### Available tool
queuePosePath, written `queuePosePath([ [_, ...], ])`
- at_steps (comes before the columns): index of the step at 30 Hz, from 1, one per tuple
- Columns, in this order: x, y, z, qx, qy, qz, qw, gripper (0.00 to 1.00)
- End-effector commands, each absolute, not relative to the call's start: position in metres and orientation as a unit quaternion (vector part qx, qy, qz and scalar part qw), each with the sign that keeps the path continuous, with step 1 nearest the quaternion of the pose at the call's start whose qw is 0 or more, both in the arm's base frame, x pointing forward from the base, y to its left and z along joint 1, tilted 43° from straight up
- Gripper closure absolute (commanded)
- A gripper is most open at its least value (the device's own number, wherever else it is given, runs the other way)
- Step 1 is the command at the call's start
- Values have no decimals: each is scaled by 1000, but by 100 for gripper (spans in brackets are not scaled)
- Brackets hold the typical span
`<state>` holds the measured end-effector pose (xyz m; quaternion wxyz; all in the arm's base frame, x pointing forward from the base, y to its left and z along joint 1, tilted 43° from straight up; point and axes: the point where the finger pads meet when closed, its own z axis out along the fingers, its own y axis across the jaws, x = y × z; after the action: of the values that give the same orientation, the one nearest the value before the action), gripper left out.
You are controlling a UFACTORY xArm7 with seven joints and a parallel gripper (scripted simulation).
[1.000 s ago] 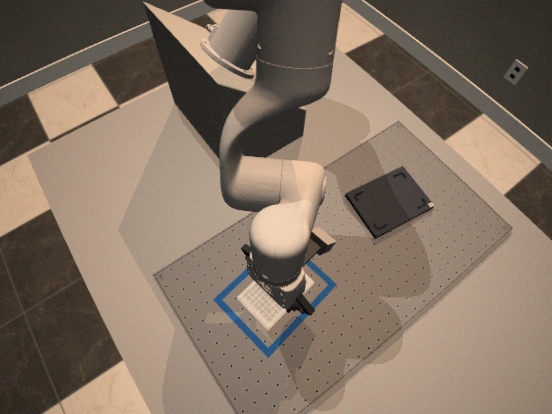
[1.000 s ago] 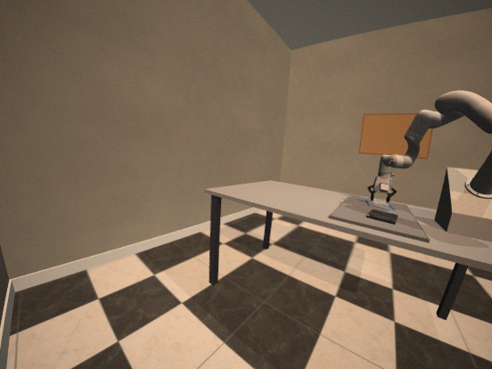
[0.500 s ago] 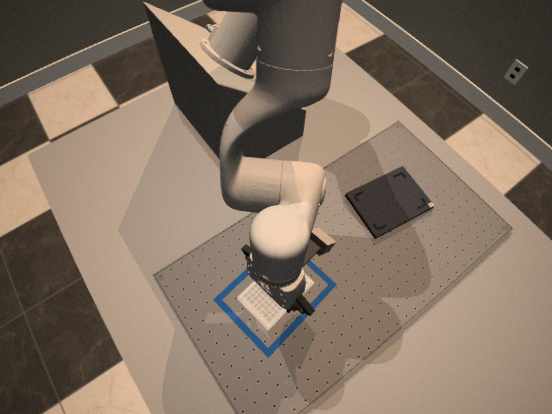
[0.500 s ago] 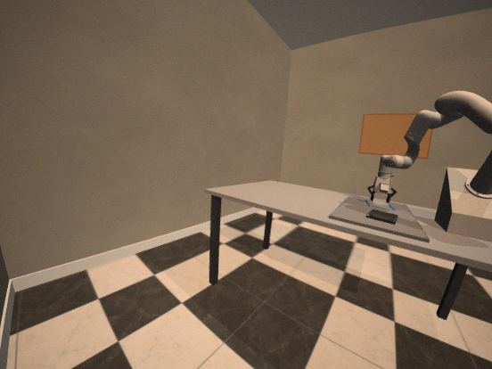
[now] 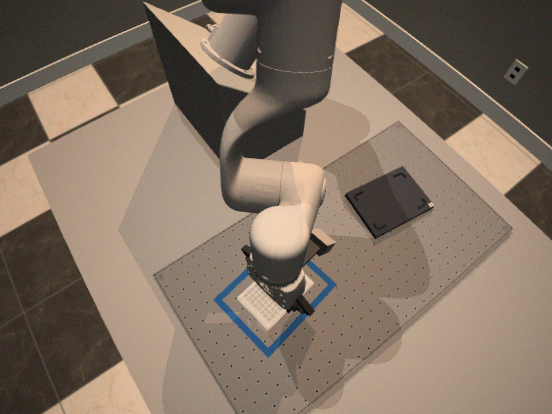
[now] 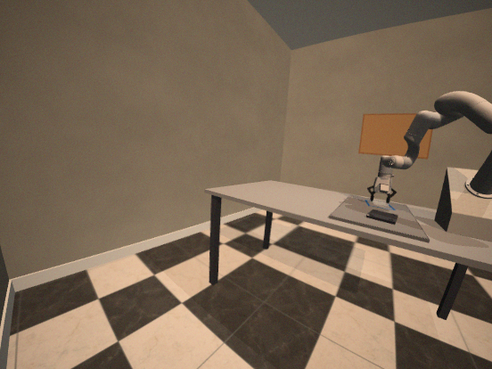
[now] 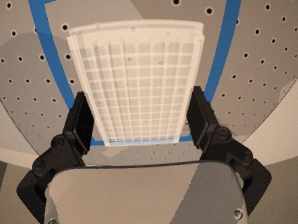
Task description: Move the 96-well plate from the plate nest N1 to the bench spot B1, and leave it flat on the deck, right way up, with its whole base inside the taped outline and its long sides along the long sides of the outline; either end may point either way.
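The white 96-well plate (image 5: 262, 302) is held right way up between the fingers of my gripper (image 5: 280, 297), low over the blue taped outline B1 on the perforated deck. In the wrist view the plate (image 7: 136, 82) lies within the blue outline, its long sides along the outline's long sides, with a black finger on each long side; my gripper (image 7: 139, 100) is shut on it. From this view I cannot tell whether the plate touches the deck. The dark plate nest N1 (image 5: 390, 201) stands empty at the right. In the exterior view my gripper (image 6: 381, 194) hangs just over the deck.
The arm's dark pedestal (image 5: 210, 95) stands behind the deck. The perforated deck plate (image 5: 330, 270) lies on a grey table; its front and right edges are near. An orange panel (image 6: 394, 135) hangs on the far wall.
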<state>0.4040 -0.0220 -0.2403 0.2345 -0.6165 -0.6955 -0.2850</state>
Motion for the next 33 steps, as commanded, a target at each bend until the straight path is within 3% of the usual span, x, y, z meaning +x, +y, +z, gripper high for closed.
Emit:
queuePosePath([
  [1,405,-24,-241,-617,-695,-285,232,100],
  [33,405,-21,-244,-617,-695,-285,232,100],
])
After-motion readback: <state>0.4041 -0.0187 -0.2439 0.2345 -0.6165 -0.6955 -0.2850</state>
